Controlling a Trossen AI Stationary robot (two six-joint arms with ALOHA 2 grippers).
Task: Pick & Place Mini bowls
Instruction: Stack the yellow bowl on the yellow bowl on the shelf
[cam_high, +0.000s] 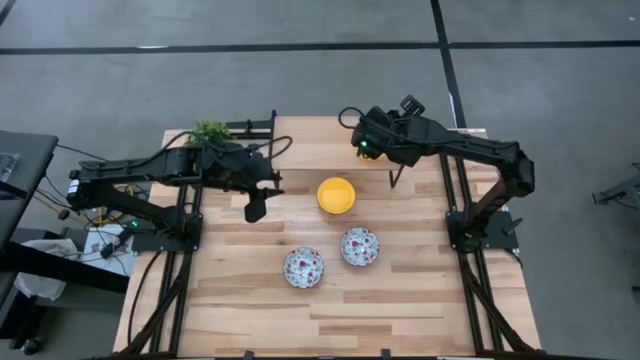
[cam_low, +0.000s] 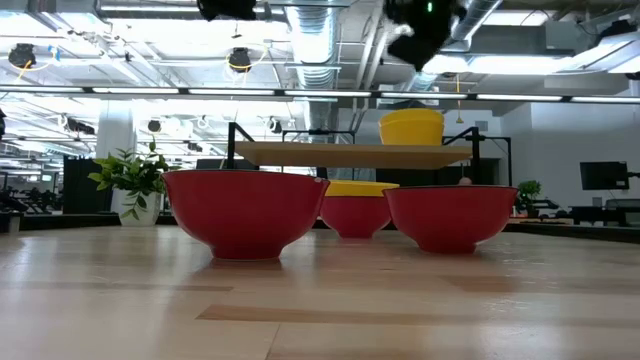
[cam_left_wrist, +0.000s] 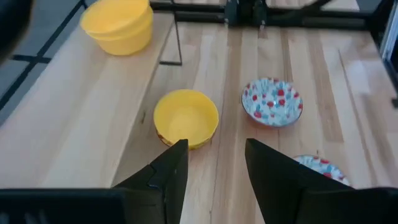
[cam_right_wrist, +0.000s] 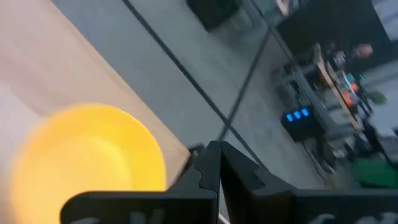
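Observation:
A plain yellow mini bowl (cam_high: 336, 195) (cam_left_wrist: 185, 118) rests inside a red-outside bowl at the table's middle. Two floral mini bowls (cam_high: 303, 267) (cam_high: 359, 246) sit nearer the near edge; the low view shows their red outsides (cam_low: 240, 212) (cam_low: 450, 215). More yellow bowls, stacked (cam_left_wrist: 118, 25) (cam_low: 410, 127), stand on a raised wooden shelf (cam_low: 350, 155) at the far edge. My left gripper (cam_high: 255, 205) (cam_left_wrist: 214, 168) is open, above the table, just left of the single yellow bowl. My right gripper (cam_high: 386, 118) (cam_right_wrist: 214, 152) is shut on nothing, in the air beside the shelf's yellow bowl (cam_right_wrist: 87, 162).
A small green potted plant (cam_high: 210, 132) (cam_low: 135, 180) stands at the far left corner behind the left arm. The shelf's dark frame posts (cam_left_wrist: 177, 37) rise at the far edge. Bare wood (cam_high: 330, 320) stretches along the near edge.

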